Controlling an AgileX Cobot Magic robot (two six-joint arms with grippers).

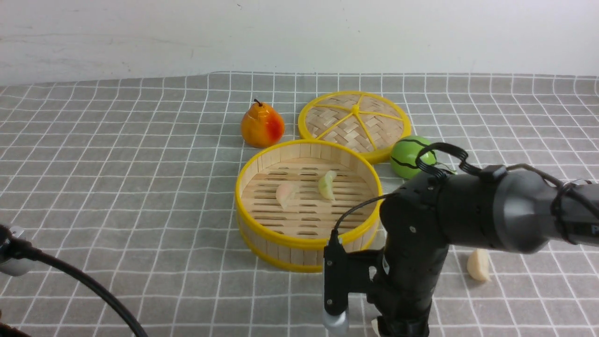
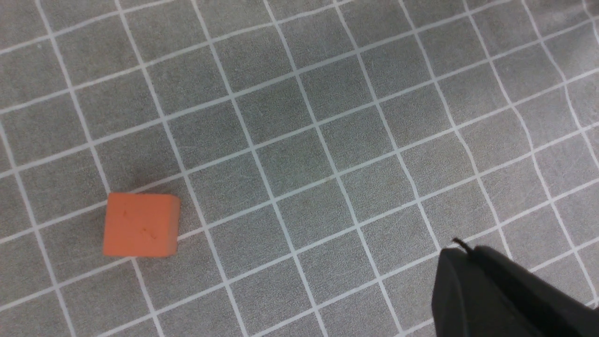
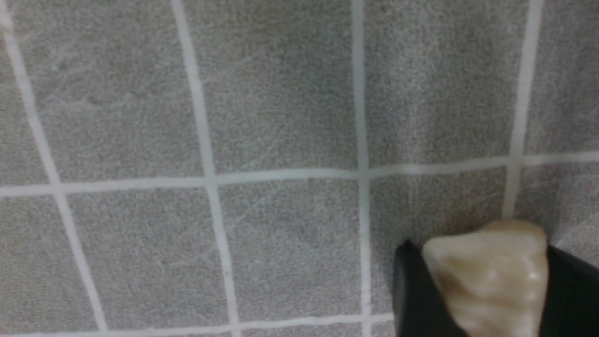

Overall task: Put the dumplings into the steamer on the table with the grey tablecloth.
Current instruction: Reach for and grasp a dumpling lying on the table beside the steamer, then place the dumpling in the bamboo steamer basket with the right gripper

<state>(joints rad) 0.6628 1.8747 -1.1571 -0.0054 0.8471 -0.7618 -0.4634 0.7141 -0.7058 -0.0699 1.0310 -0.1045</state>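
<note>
Right now my right jaws are clamped on a cream dumpling [image 3: 489,276], one black jaw on either side of it, low over the grey tablecloth [image 3: 234,117]. I can't tell whether it touches the cloth. In the front view the right arm [image 1: 468,220] bends down just beside the steamer [image 1: 309,150], on its near right, and its tip is cut off by the frame edge.

The steamer stands near the middle of the worktop [image 1: 117,196]. Two dumplings lie apart on its slat floor: a pink dumpling [image 1: 286,194] and a green dumpling [image 1: 327,185]. A second cream dumpling [image 1: 478,265] lies on the cloth to the right of the arm, outside the steamer.

Behind the steamer its woven lid [image 1: 354,122] lies flat, with a toy pear [image 1: 262,125] to its left and a green striped ball [image 1: 409,157] to its right.

The left wrist view shows only one dark part of the left jaws, which are shut. An orange cube [image 2: 140,226] sits on the cloth there.
</note>
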